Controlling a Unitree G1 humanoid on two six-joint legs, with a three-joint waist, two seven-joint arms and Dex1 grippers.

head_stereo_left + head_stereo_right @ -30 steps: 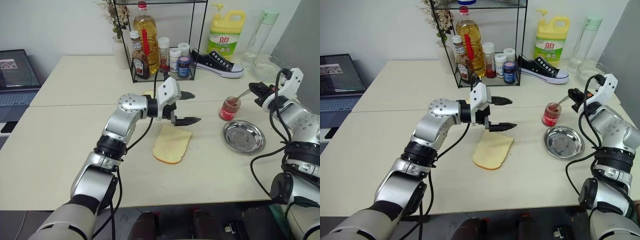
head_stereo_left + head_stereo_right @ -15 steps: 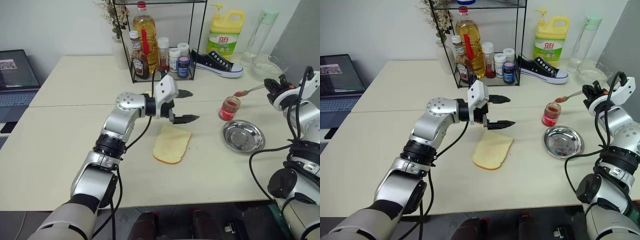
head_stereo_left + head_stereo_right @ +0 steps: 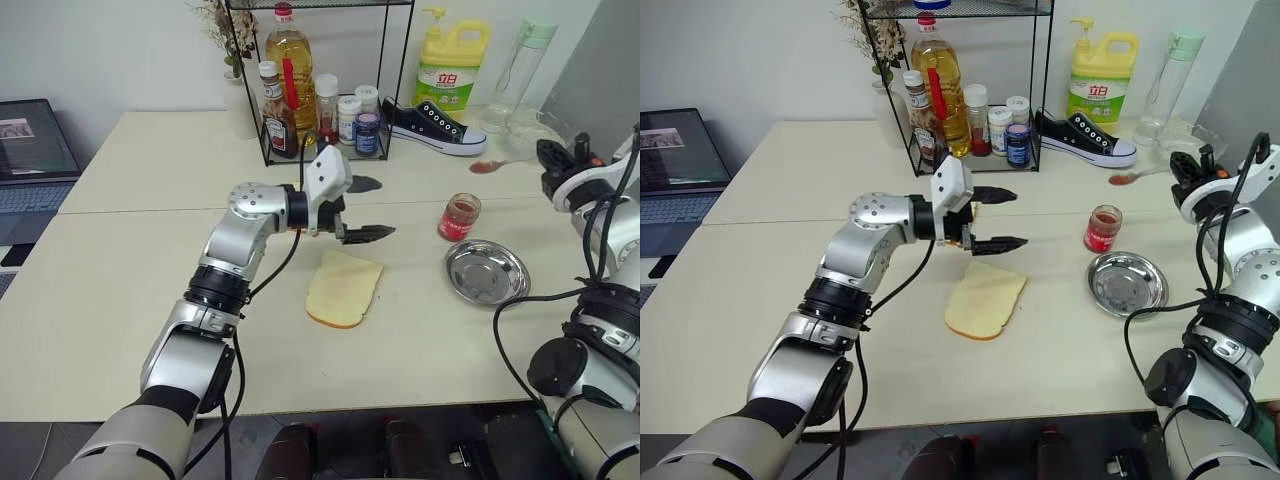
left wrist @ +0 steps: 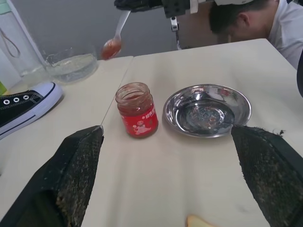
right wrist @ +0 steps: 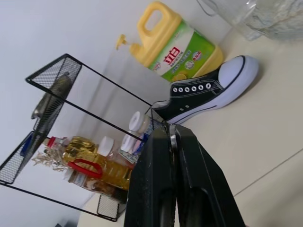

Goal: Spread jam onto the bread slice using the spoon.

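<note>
Lifted from one jar [image 3: 460,216], right end effector [image 3: 548,155] carries one spoon [image 3: 497,165].

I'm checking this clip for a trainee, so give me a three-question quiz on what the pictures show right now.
1. True or false: the bread slice already carries a red smear.
2. What does the right gripper hold? A) the jam jar B) the spoon C) nothing
3. Fill in: the left gripper hangs above the far edge of the bread with its jaws ____.

Key
1. False: the slice is plain yellow.
2. B: its jaws are shut on the handle of the spoon, whose bowl carries jam, raised beyond the open jam jar and the steel plate.
3. Open.
</note>
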